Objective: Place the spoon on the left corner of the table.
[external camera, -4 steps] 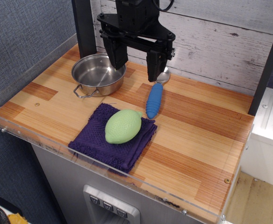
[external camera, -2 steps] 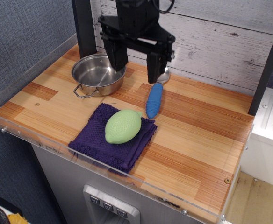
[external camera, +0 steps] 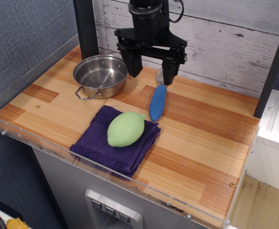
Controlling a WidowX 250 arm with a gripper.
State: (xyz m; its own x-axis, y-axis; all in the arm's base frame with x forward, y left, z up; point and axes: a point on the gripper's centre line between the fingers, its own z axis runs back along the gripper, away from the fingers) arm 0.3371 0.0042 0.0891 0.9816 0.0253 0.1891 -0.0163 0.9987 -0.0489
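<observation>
Observation.image is showing the gripper [external camera: 151, 72] hanging with jaws spread above the spoon [external camera: 157, 102], whose handle is running down-frame toward the frame's centre.

Gripper [external camera: 151, 75] open over table [external camera: 201, 129] rear, fingers straddling spoon [external camera: 157, 101] bowl end; pot [external camera: 100, 75] left, green lemon [external camera: 125, 129] on purple cloth [external camera: 94, 145] in front

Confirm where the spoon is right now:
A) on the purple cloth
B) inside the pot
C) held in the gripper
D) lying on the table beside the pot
D: the spoon lies flat on the table, right of the pot, with the open gripper holding nothing above its bowl end.
</observation>
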